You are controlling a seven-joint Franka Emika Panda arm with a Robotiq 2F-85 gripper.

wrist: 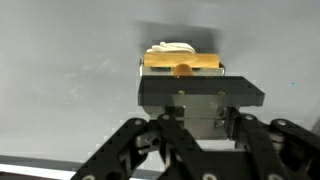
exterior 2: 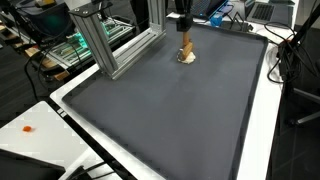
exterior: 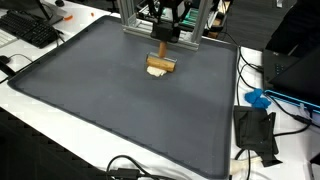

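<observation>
Firmly pinched between the pressed-together fingers of the hand (exterior: 160, 45), a wooden piece (exterior: 158, 62) rests low on the dark grey mat (exterior: 120, 120), close to the mat edge that runs beside the aluminium frame (exterior: 135, 20). In the wrist view the hand (wrist: 182, 72) clamps the handle of the wooden piece (wrist: 182, 62) from both sides, with the tan bar beyond the fingers. A whitish lump (wrist: 172, 47) shows just beyond the bar, touching it. Whether the two are joined cannot be told. In an exterior view the wooden piece (exterior 2: 186, 52) stands upright under the hand (exterior 2: 184, 32), near the end of the aluminium frame (exterior 2: 105, 45).

The mat covers most of the white tabletop (exterior: 270, 160). Past one mat corner lies a black keyboard (exterior: 30, 28). Along the opposite mat edge, off the mat, sit a blue object (exterior: 258, 98) and a black box (exterior: 255, 130) with cables around it. Beyond the frame a green circuit board (exterior 2: 65, 48) shows in an exterior view.
</observation>
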